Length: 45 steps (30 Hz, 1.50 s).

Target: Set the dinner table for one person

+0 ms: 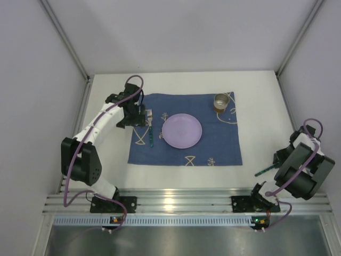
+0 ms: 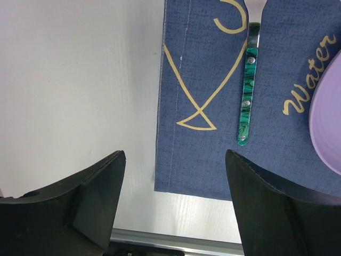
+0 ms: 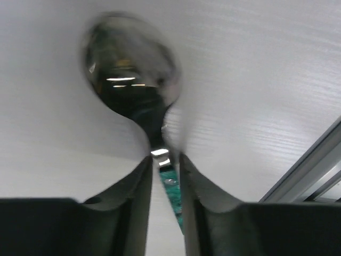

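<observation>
The dinner table (image 1: 261, 112) is a white top with a dark blue cloth (image 1: 213, 149) laid on it. A lilac plate (image 1: 181, 130) sits mid-cloth, and a green-handled fork (image 1: 151, 130) lies left of it. My left gripper (image 1: 139, 114) hovers open over the cloth's left edge (image 2: 170, 106); the fork (image 2: 248, 90) lies ahead of its right finger, nothing between the jaws (image 2: 176, 160). At the right table edge my right gripper (image 3: 164, 160) stands narrowly around the neck of a green-handled spoon (image 3: 130, 74). Its right finger touches the handle; a thin gap shows on the left. The view is blurred.
A metal cup (image 1: 221, 102) stands at the cloth's back right corner. The plate's rim (image 2: 327, 122) shows at the right of the left wrist view. An aluminium rail (image 1: 181, 202) runs along the near edge; the spoon's handle (image 1: 262, 172) points left, slanting slightly toward it. Grey walls enclose the table.
</observation>
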Each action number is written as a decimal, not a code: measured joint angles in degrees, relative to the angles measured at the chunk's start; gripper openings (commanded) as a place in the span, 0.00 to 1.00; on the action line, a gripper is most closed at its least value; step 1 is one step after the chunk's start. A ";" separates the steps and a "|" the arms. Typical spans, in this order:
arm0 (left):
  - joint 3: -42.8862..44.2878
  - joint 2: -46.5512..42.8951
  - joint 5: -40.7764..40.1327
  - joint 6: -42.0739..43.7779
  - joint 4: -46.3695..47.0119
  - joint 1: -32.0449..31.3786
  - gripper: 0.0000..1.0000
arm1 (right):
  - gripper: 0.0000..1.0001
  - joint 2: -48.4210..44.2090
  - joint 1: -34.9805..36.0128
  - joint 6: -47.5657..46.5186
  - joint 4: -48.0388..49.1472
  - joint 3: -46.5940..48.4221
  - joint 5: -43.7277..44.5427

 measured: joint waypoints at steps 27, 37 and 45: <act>0.96 2.54 0.02 -2.43 -0.17 0.00 0.85 | 0.00 -6.49 39.28 -3.39 3.10 28.52 -10.01; -2.73 -0.96 -0.13 -5.03 -0.13 0.00 0.84 | 0.00 12.11 56.13 -7.15 0.46 30.34 -7.58; -3.67 -2.49 -0.72 -6.34 -0.04 0.00 0.84 | 0.00 22.23 58.31 -12.50 -0.46 33.14 -5.05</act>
